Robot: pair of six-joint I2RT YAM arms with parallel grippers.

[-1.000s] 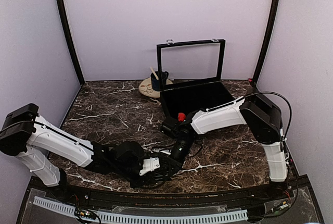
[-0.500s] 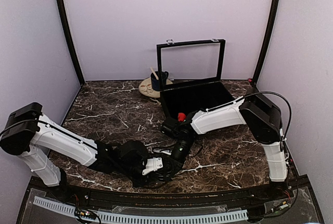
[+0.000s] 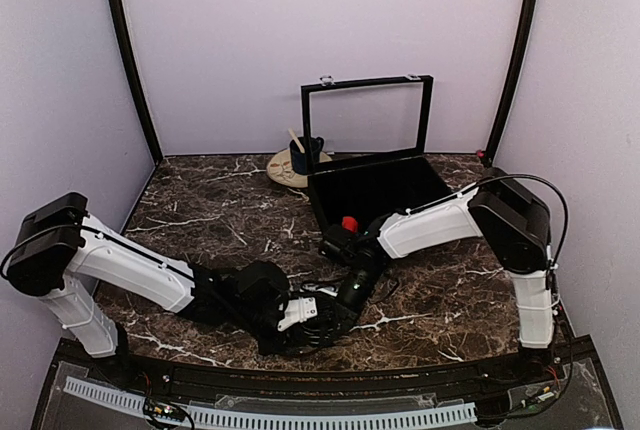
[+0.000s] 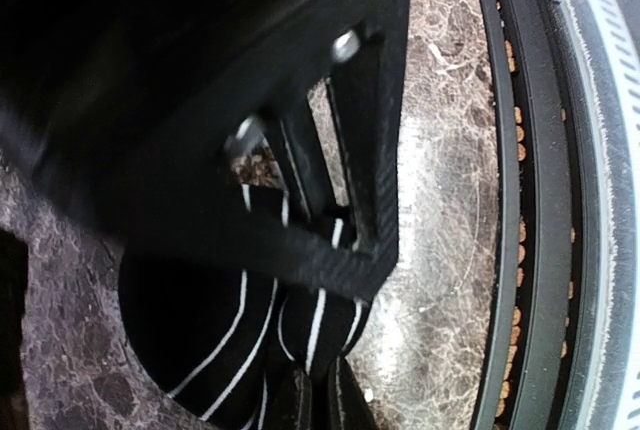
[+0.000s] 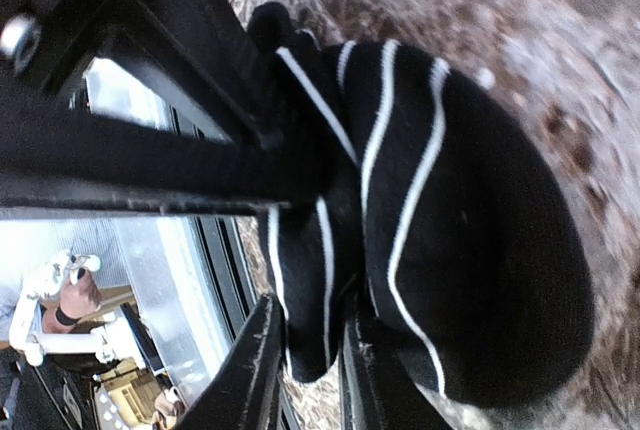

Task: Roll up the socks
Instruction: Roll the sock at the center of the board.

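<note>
Top external view: the left arm stretches low across the marble table (image 3: 200, 210) from its base at the near left. The left gripper (image 3: 322, 316) lies close to the table's near edge, just left of centre. It meets the right gripper (image 3: 343, 310) there, tip to tip. The right arm comes in from the right and bends down to that same spot. From above, the sock is hidden between the two dark grippers.

Left wrist view shows the black striped sock (image 4: 230, 350), with thin white lines, bunched on the table under the right gripper's black frame. The left gripper's fingers (image 4: 300, 405) are all but together at an edge of that fabric.

Right wrist view shows the sock as a rounded bundle just right of the fingers. The right gripper (image 5: 305, 390) has its jaws a narrow gap apart, with a fold of the sock between them. The left gripper reaches the bundle's far end from the left.

Farther back, right of centre, is an open black box (image 3: 318, 205), well apart from the sock. At its near rim is a small red thing (image 3: 348, 222), too small to identify.
</note>
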